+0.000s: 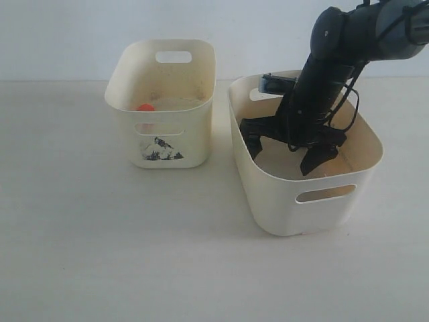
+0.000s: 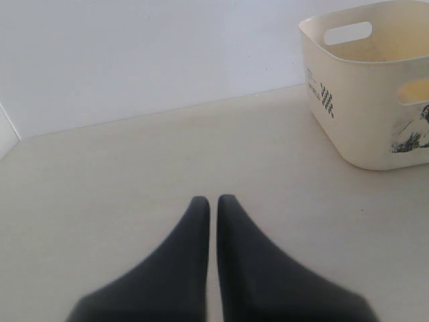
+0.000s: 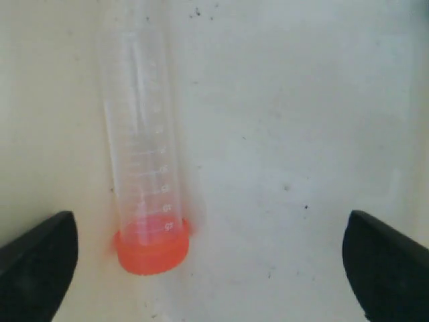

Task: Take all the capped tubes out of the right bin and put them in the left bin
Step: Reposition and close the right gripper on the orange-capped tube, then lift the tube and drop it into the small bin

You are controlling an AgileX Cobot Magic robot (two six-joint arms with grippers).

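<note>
A clear capped tube (image 3: 142, 154) with an orange-red cap (image 3: 151, 249) lies on the floor of the right bin (image 1: 281, 201). My right gripper (image 3: 211, 268) hangs inside that bin, open wide. The tube lies between its fingers, close to one finger (image 3: 40, 265), and touches neither. In the exterior view the right bin's front wall hides this tube. Another orange-red cap (image 1: 145, 106) shows inside the left bin (image 1: 194, 127), which has a black print on its front. My left gripper (image 2: 213, 201) is shut and holds nothing, well above the table near the left bin (image 2: 362, 114).
The two bins stand side by side on a pale table (image 1: 100, 255), with a narrow gap between them. The right arm (image 1: 335, 60) comes down into the right bin from the upper right. A white wall runs behind the table.
</note>
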